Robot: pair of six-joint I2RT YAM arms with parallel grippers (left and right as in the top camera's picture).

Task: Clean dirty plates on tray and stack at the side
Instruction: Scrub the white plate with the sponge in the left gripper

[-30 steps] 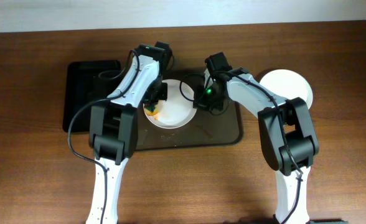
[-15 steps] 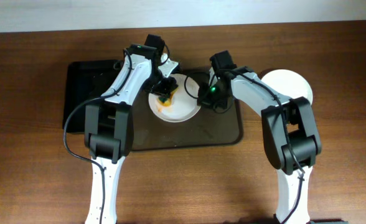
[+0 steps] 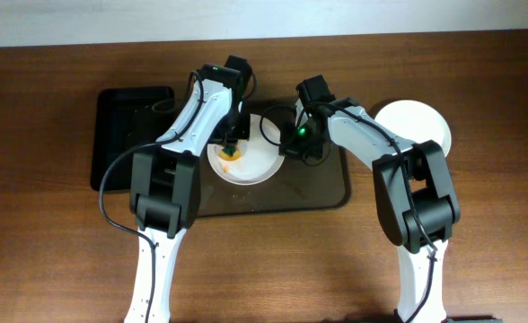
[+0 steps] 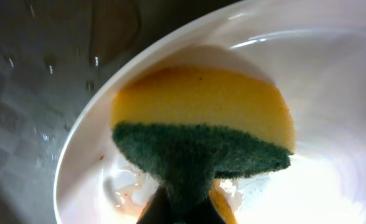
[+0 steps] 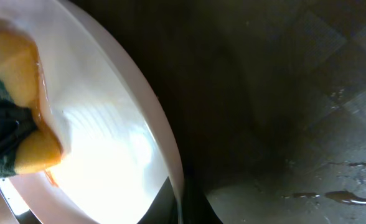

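A white plate [image 3: 257, 161] with an orange smear lies on the dark brown tray [image 3: 322, 190]. My left gripper [image 3: 231, 144] is shut on a yellow and green sponge [image 4: 201, 134] and presses it on the plate [image 4: 332, 93], over the orange smear [image 4: 223, 205]. My right gripper [image 3: 288, 144] is shut on the plate's right rim [image 5: 167, 155] and holds it. The sponge also shows in the right wrist view [image 5: 21, 81]. A second, clean white plate [image 3: 418, 126] lies on the table to the right of the tray. A third plate is out of view.
A deeper black bin [image 3: 125, 135] stands left of the tray, under my left arm. The tray surface is wet with drops [image 5: 332, 193]. Bare wooden table [image 3: 273, 269] lies in front of the tray.
My left gripper with the sponge moved back and forth over the plate, up and right, then back down left. The plate shifted slightly with it. My right gripper kept its hold on the rim.
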